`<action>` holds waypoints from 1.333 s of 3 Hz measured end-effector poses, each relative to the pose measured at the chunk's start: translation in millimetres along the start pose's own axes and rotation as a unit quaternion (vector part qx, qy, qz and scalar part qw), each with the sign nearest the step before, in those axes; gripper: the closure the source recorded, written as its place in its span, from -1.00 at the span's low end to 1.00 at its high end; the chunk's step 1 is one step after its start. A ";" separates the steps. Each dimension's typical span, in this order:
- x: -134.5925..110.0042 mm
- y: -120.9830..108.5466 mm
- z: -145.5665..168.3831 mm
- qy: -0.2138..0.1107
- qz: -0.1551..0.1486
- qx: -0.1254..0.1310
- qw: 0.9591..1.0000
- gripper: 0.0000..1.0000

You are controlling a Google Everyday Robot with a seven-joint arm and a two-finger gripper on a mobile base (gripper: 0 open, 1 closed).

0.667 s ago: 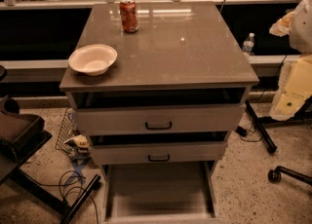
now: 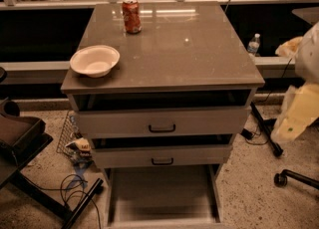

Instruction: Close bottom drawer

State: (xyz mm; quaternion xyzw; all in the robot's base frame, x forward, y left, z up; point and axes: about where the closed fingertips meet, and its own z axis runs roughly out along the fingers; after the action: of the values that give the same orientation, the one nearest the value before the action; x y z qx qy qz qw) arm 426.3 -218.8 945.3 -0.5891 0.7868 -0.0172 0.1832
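Note:
The grey cabinet has three drawers, all open. The bottom drawer is pulled farthest out at the lower edge of the view. I see its empty inside from above; its front and handle are cut off by the frame edge. The middle drawer and the top drawer each stick out a little and show black handles. My gripper is the pale white and yellow shape at the right edge. It hangs beside the cabinet's right side, apart from all drawers.
A white bowl and a red can stand on the cabinet top. A dark chair, cables and clutter lie on the floor at left. A water bottle, a black stand leg and a chair caster are at right.
The pale arm at the right edge has sunk a little lower. The drawers, bowl and can have not moved.

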 end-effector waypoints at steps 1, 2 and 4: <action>18.3 39.7 25.0 -0.048 0.014 0.010 0.999 -1.00; 45.6 77.8 75.0 -0.101 0.039 0.010 0.994 -1.00; 70.7 106.9 203.1 -0.181 0.061 0.013 0.982 -1.00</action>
State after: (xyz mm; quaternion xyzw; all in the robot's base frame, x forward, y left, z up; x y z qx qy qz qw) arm 373.7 -213.8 711.0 -0.5307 0.7752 0.0905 0.3306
